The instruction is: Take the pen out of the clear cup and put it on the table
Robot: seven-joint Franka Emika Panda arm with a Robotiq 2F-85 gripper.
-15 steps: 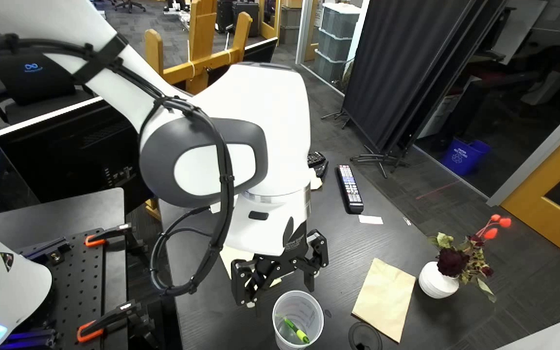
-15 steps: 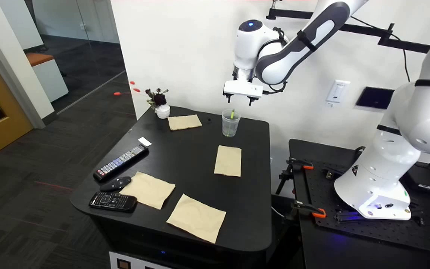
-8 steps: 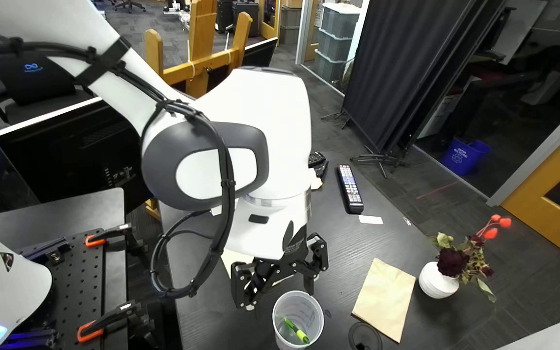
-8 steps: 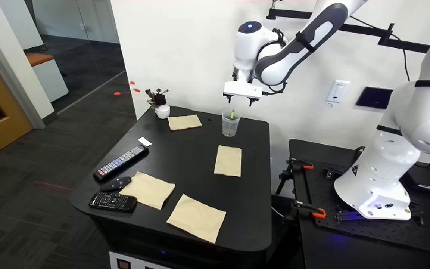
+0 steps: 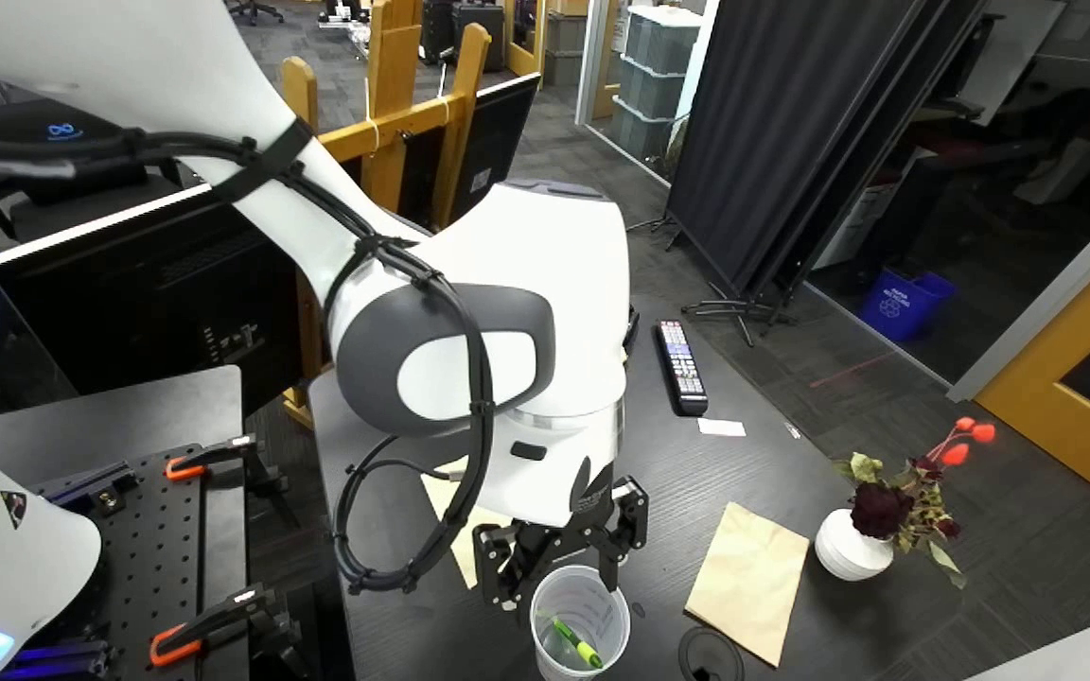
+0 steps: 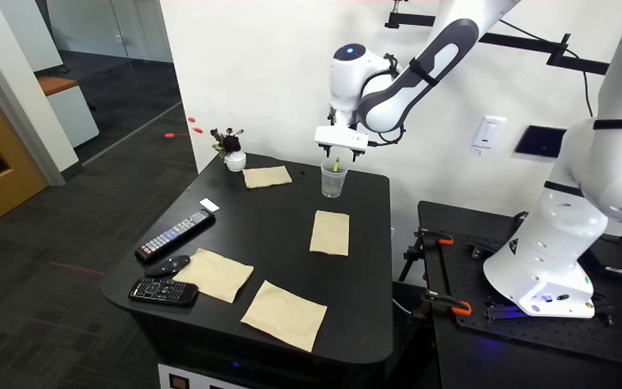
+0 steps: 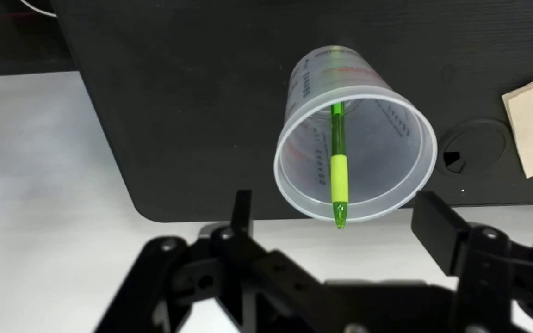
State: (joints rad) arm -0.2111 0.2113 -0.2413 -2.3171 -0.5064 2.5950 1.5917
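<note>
I have the gripper near the rim of the clear cup, its jaws standing well apart. The green pen is in the cup, leaning, its pointed end reaching past the rim on my wrist view; the cup stands upright on the black table. Dark capitals run sideways along the cup's wall, but I can't make out the word for certain; a red mark shows there too. In an exterior view I can read RECYCLING on the blue bin, and the office chair carries a blue looped logo with lettering too small for me. The long remote has rows of keys whose labels I can't read.
</note>
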